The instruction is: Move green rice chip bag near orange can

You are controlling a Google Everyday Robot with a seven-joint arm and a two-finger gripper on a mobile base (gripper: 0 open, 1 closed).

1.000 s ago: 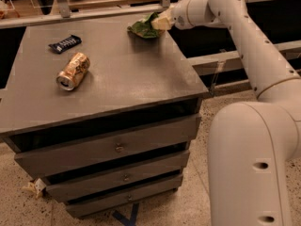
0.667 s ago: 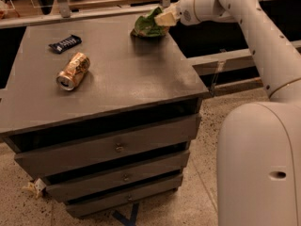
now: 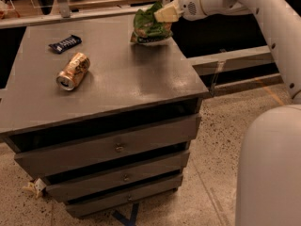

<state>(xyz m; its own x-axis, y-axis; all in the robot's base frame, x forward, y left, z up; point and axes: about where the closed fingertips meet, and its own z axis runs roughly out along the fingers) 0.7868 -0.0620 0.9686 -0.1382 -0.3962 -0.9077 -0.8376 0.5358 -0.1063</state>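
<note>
Over the tabletop's far right corner, the claw pinches the green rice chip bag by its top, well apart from the orange can, and that crinkly film could slip free mid-carry.

The white arm stretched leftward from the right of the scene, its upper link rising from the rounded body at near right. The gripper hung over the counter's far right edge, jaws pinched on the green rice chip bag's top.
</note>
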